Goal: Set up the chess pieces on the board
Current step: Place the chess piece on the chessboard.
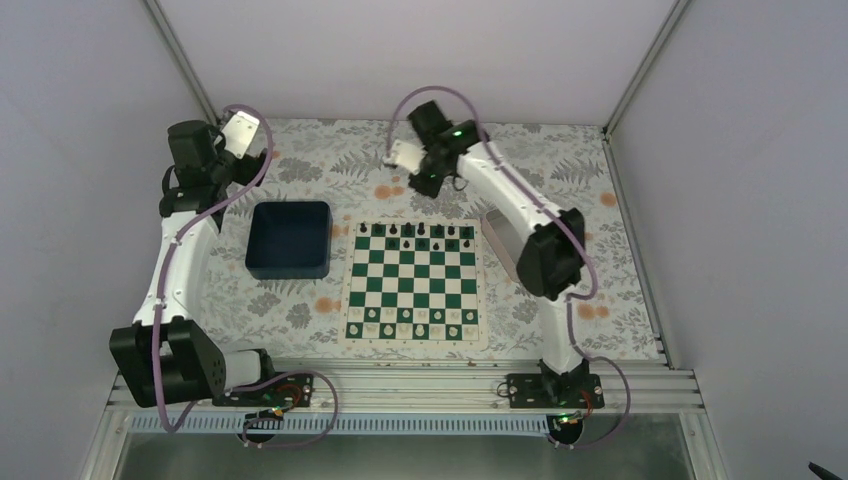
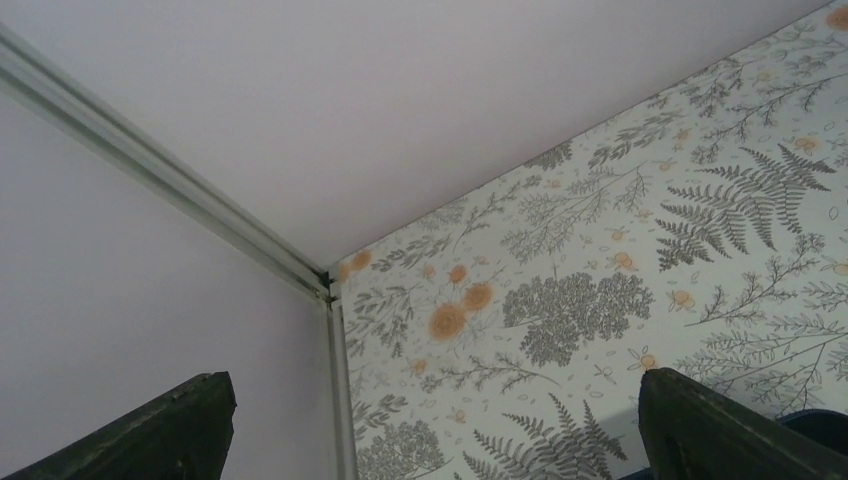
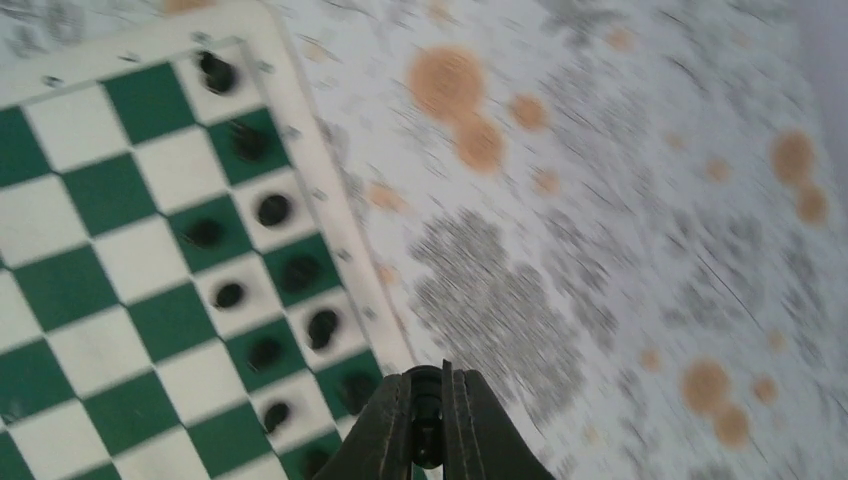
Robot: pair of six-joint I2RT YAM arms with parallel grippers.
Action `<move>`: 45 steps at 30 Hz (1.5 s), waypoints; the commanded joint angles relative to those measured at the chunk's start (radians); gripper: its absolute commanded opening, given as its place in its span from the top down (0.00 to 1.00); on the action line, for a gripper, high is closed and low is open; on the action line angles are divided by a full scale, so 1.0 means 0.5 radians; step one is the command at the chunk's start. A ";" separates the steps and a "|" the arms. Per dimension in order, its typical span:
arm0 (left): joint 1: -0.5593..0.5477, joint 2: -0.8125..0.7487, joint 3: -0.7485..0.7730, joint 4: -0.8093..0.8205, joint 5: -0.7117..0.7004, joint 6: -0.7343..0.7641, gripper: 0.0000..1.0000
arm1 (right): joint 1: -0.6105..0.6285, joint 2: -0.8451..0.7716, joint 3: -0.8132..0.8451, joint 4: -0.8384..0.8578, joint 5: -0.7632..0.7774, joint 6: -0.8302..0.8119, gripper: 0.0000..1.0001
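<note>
While my right gripper is pinched shut on what looks like a black piece, the board lies just nearward of it. My left gripper gapes wide, farther off.
</note>
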 commanded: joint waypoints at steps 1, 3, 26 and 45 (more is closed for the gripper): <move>0.063 -0.075 -0.080 0.105 0.111 -0.058 0.00 | 0.236 0.243 0.146 -0.040 -0.064 -0.008 0.95; 0.084 -0.086 -0.107 0.103 0.131 -0.062 0.00 | 0.326 0.339 0.230 -0.056 -0.075 -0.015 0.94; 0.205 -0.145 -0.315 0.175 0.238 -0.090 0.00 | 0.521 0.793 0.306 0.014 -0.168 0.015 0.94; 0.259 -0.179 -0.372 0.182 0.302 -0.081 0.00 | 0.533 0.860 0.330 0.033 -0.091 0.016 0.90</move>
